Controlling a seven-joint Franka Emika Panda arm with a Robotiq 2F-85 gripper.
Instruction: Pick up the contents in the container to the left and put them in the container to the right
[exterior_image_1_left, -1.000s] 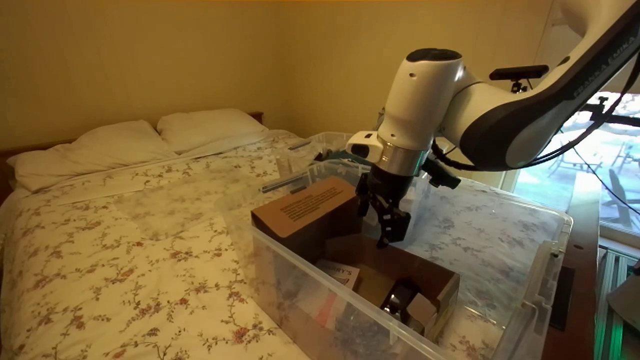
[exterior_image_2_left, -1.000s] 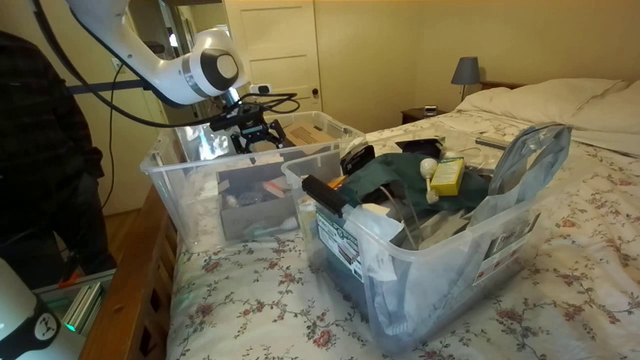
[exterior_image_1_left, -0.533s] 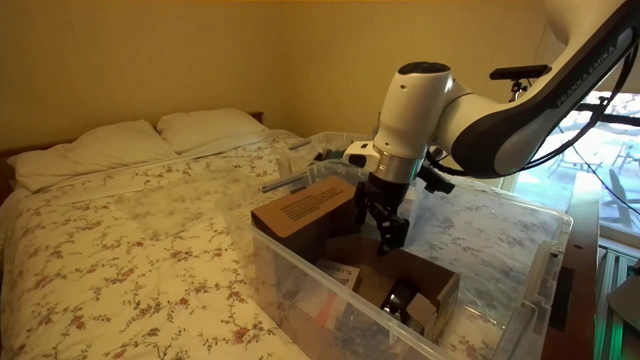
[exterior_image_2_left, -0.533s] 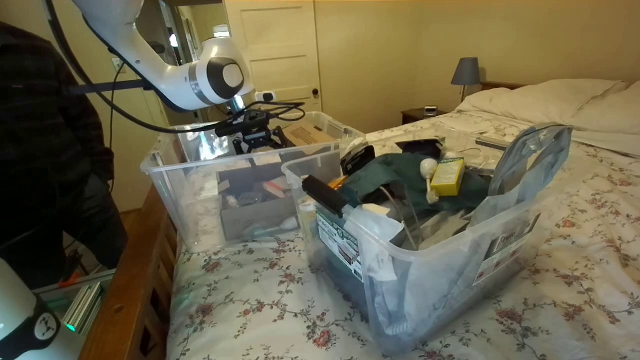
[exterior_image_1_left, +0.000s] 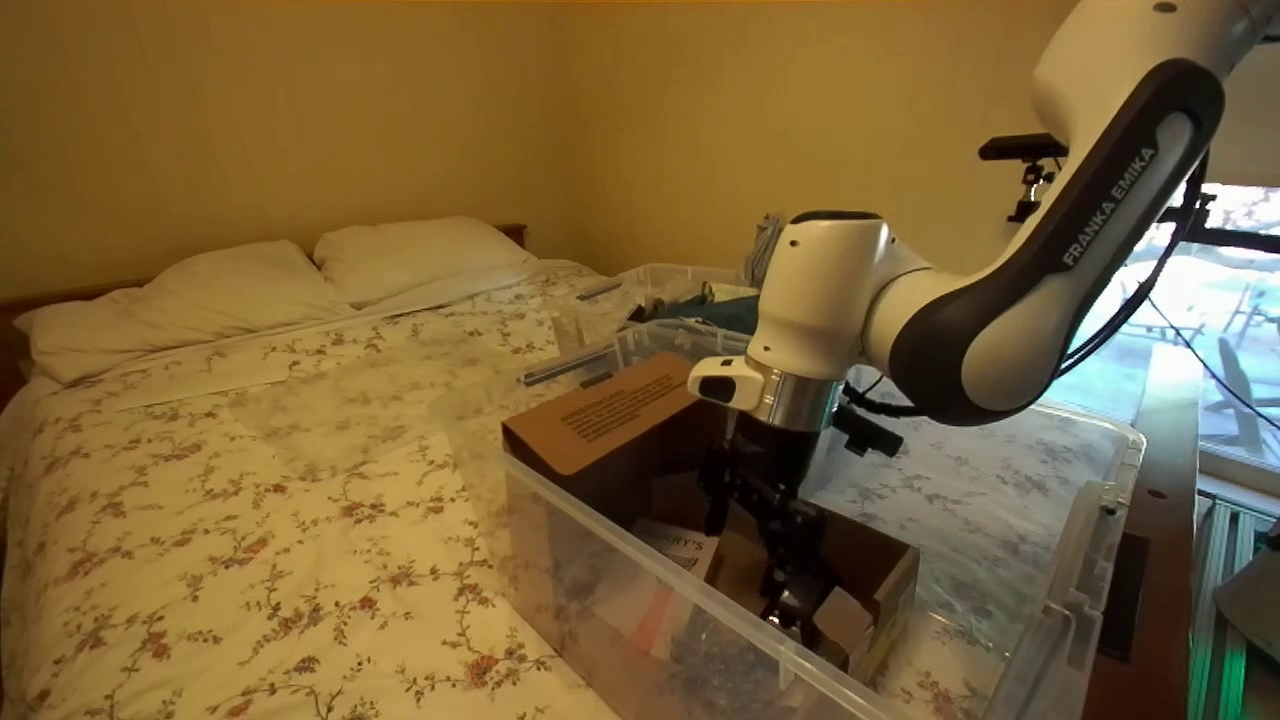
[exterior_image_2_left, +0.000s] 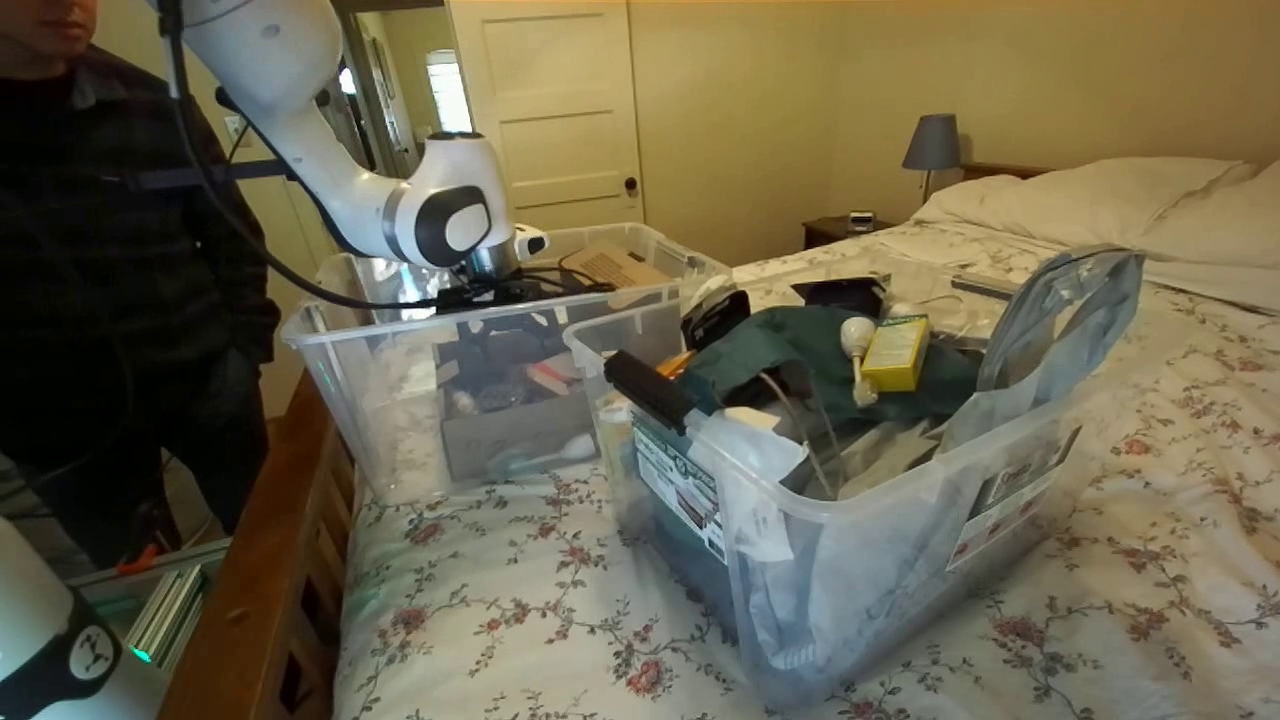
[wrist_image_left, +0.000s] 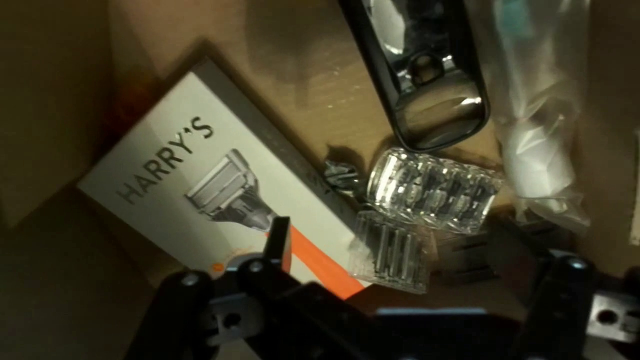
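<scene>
The contents lie in an open brown cardboard box (exterior_image_1_left: 893, 565) inside a clear bin (exterior_image_2_left: 340, 335). The wrist view shows a glossy black item (wrist_image_left: 430, 75), clear packs of dark cartridges (wrist_image_left: 434, 192) (wrist_image_left: 392, 252), and dark grey pieces (wrist_image_left: 467, 257). The black item also shows in an exterior view (exterior_image_1_left: 790, 608). My gripper (exterior_image_1_left: 752, 540) is down inside the box, open. In the wrist view its fingertips (wrist_image_left: 404, 244) stand apart with a cartridge pack in the gap, not gripped. A second clear bin (exterior_image_2_left: 830, 512), full of mixed things, stands to the right in an exterior view.
A white HARRY'S box (wrist_image_left: 165, 155) lies beside the left finger. A bagged white item (wrist_image_left: 537, 162) lies at the right. A brown carton (exterior_image_1_left: 610, 415) stands beside the open box. The full bin holds teal cloth (exterior_image_2_left: 790, 350) and a yellow box (exterior_image_2_left: 895, 353).
The arm has come down, and my gripper has moved from above the box to inside it, close to the items. The fingers stay open. The person at the side has shifted.
</scene>
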